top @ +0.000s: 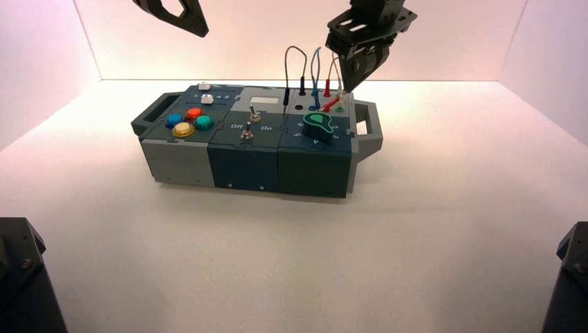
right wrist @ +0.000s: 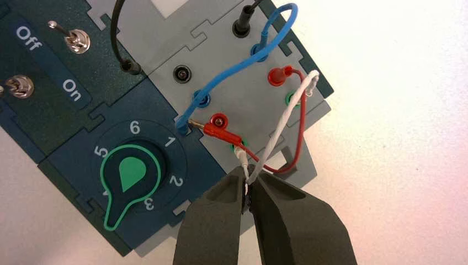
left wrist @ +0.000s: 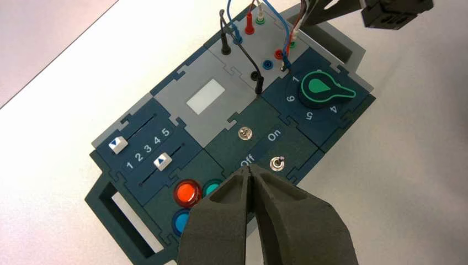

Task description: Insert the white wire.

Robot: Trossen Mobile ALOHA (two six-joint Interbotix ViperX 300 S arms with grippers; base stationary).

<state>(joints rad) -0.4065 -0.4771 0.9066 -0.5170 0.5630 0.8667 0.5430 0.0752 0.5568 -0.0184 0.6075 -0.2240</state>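
"Grip status?"

"Right gripper (right wrist: 248,185) clenched on the white jumper wire (right wrist: 283,118), over the box's socket panel (right wrist: 182,58). Left gripper (left wrist: 249,168) is closed on nothing, waiting above the box."

"Where do the wire's ends lie?"

"One white plug (right wrist: 241,155) is just beyond my right fingertips, at the near green socket (right wrist: 238,144); I can't tell if it's seated. The other end (right wrist: 312,84) is farther out from them, by the far green socket (right wrist: 292,99), seating unclear too."

"How will it handle?"

"Light, I'd judge, with a soft, springy lead that bends rather than pushes. I'd take the plug's stiff sleeve, close above its tip, and press straight down. Pinching the lead would let the plug tilt, and smooth plastic may slip."

"Room around you?"

"Tight on the socket side. A loose red banana plug (right wrist: 222,134) lies just ahead of my fingertips, its red lead (right wrist: 302,130) looping beside the white one. The green selector knob (right wrist: 132,170) stands to one side. Past the box's edge, near the handle, it's more open, so I'd back out that way."
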